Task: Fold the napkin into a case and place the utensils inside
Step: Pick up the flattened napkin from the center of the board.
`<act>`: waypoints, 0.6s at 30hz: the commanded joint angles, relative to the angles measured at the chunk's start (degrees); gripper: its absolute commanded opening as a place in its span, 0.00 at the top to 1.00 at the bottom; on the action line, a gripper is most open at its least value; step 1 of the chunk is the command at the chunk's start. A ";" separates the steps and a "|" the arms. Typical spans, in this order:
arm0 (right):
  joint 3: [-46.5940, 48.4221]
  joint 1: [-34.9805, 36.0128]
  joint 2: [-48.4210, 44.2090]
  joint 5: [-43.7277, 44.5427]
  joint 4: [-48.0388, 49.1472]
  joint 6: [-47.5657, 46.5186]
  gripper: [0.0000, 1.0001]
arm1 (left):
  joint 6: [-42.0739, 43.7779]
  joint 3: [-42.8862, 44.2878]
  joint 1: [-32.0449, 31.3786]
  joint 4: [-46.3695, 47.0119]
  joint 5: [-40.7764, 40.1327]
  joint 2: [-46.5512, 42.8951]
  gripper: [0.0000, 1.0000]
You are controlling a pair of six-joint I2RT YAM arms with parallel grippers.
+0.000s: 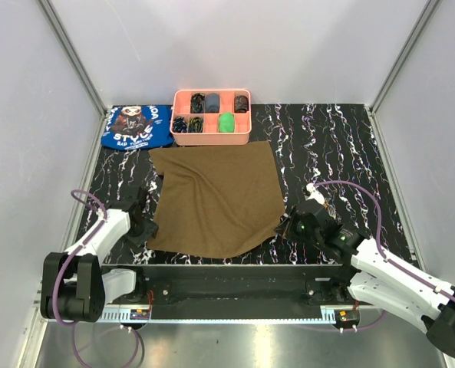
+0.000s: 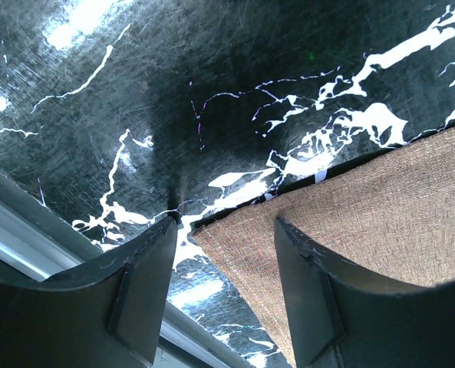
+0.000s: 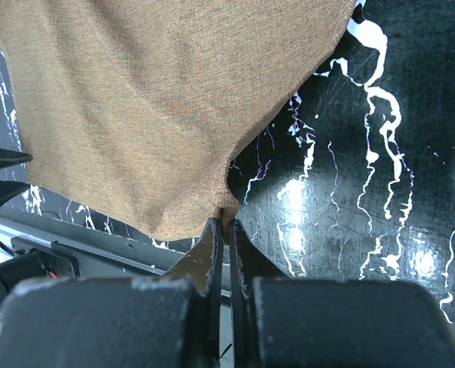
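Note:
The olive-brown napkin (image 1: 215, 195) lies spread on the black marbled table (image 1: 327, 146), slightly rumpled. My left gripper (image 1: 149, 230) is at its near-left corner. In the left wrist view the left gripper (image 2: 225, 222) is open, its fingers (image 2: 146, 268) standing either side of the corner of the napkin (image 2: 380, 199) without pinching it. My right gripper (image 1: 282, 228) is at the near-right corner. In the right wrist view the right gripper (image 3: 223, 222) is shut on a tip of the napkin (image 3: 158, 100), and the cloth is pulled up there. A fork lies by my right gripper, partly hidden by the arm.
A pink compartment tray (image 1: 212, 93) with dark and green small items stands at the back, touching the napkin's far edge. A blue printed cloth (image 1: 135, 126) lies left of it. A metal rail (image 1: 227, 272) runs along the near table edge. White walls enclose three sides.

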 commanded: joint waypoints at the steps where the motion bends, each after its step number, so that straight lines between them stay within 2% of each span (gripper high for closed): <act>1: 1.02 0.24 -0.03 0.99 0.27 -0.37 1.00 | -1.83 -0.81 0.27 0.30 0.74 2.09 0.43; 3: 1.02 0.24 -0.30 1.08 0.35 -0.11 1.00 | -2.79 -0.37 0.10 -0.22 0.30 2.80 0.45; 6: 1.02 0.33 -0.47 1.51 0.35 -0.02 1.00 | -5.07 -0.28 0.10 -0.40 0.12 2.71 0.52; 11: 1.28 0.33 -0.39 1.52 0.18 -0.02 1.00 | -6.49 -0.90 0.10 1.27 0.12 0.70 0.77; 13: 1.28 0.24 -0.56 1.60 -0.08 -0.11 1.00 | -6.05 -1.51 0.10 2.23 0.30 -0.27 0.83; 14: 1.20 0.33 -0.56 1.78 -0.17 -0.11 1.00 | -5.61 -1.78 0.10 2.76 0.65 -1.41 0.90; 17: 1.02 0.42 -0.65 2.13 -0.61 -0.37 1.00 | -3.86 -2.22 0.10 3.56 1.35 -4.83 1.00; 18: 1.19 0.33 -0.82 2.22 -1.05 -0.63 1.00 | -3.15 -2.13 0.10 3.30 1.70 -5.89 1.00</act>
